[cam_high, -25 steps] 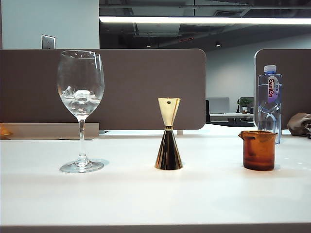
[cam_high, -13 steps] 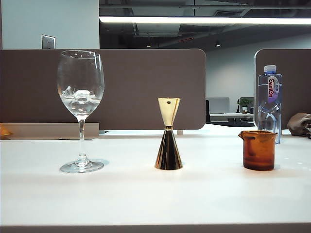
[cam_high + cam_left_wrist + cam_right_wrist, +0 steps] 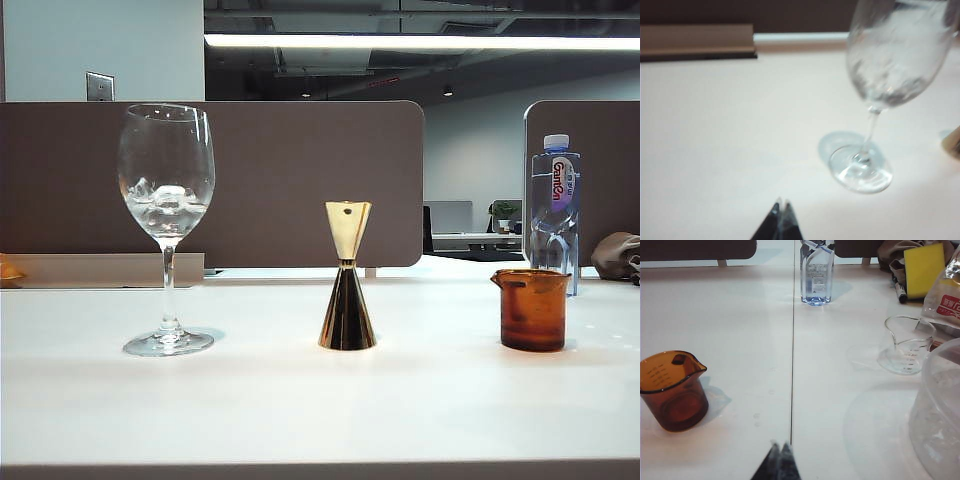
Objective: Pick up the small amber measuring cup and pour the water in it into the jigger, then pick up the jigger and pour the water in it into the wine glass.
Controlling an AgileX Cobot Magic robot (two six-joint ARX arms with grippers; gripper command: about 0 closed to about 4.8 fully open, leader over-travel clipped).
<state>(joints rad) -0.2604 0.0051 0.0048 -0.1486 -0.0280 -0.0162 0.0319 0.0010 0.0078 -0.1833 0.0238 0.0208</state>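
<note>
- Jaws of the left gripper [image 3: 781, 204] are sitting pressed together with nothing between them, showing as a dark tip at the bottom edge of the left wrist view, hovering over bare tabletop [image 3: 715, 125] short of the wine glass [image 3: 875, 100].
- Jaws of the right gripper [image 3: 780, 445] are likewise sitting closed and empty, at the bottom centre of the right wrist view, near the small amber measuring cup [image 3: 671, 390] but not touching it.
- Neither gripper is appearing in the exterior view.
- Wine glass [image 3: 166, 225] is standing upright at the left of the exterior view, ice cubes [image 3: 160, 198] resting in its bowl.
- Jigger [image 3: 347, 277] is standing upright at the centre of that view, pale cone uppermost, well apart from both other vessels.
- Small amber measuring cup [image 3: 532, 309] is standing upright at the right, its pouring lip facing left.
- Water is not showing clearly enough in any vessel to tell its level.
- Plastic water bottle [image 3: 554, 210] is standing behind the cup at the far right.
- Clear measuring cup [image 3: 905, 344], a yellow sponge [image 3: 922, 267] and a large clear container [image 3: 940, 410] are occupying the right side of the right wrist view.
</note>
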